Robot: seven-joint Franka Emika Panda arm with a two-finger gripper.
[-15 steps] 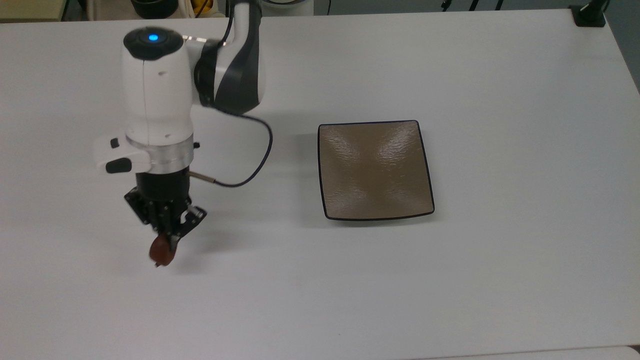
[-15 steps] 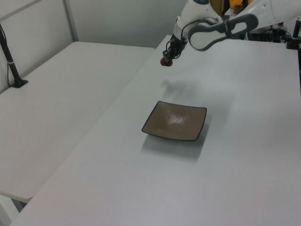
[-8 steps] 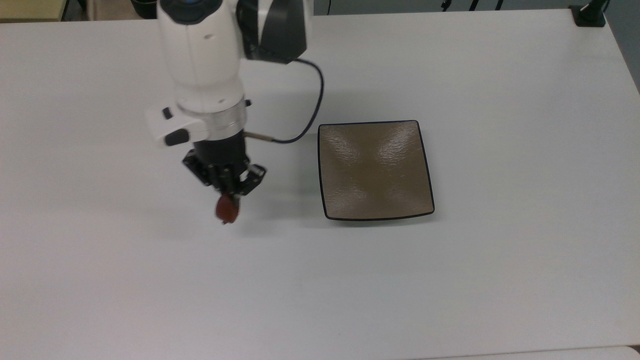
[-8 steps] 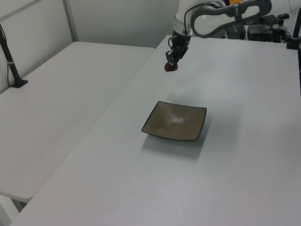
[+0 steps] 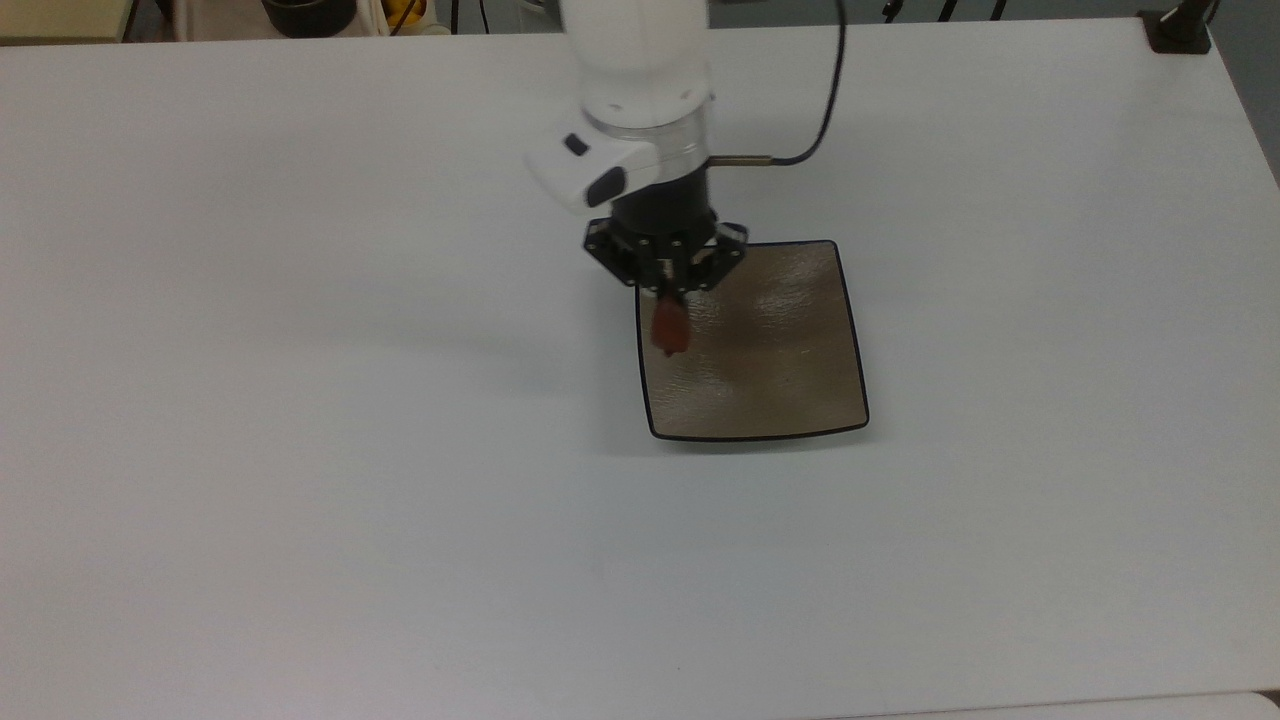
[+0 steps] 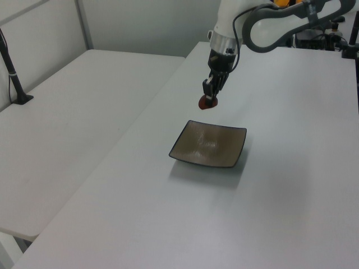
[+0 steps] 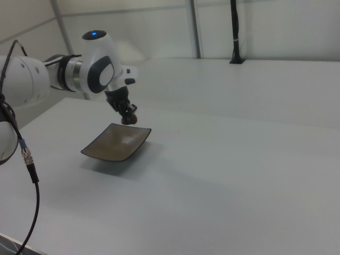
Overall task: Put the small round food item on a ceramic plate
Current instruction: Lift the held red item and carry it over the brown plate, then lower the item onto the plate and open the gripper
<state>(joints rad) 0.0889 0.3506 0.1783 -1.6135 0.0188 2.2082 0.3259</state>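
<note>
1. The hand (image 5: 668,300) is clamped on the small round food item (image 5: 669,331), which hangs from its fingertips clear of the desk (image 5: 300,450).
2. In the top view the item sits over the ceramic plate (image 5: 780,350), just inside the plate's left edge in the top view and toward its far side. The left view shows it held above the plate's far edge (image 6: 208,103), not touching the surface.
3. Picking up appears finished, and the carry looks nearly done.
4. Left to do, by this judgement: move a little further toward the plate's middle, lower, open the hand and let the item rest on the plate.
5. No brand, label or readable writing appears on the plate, the item or the arm.
</note>
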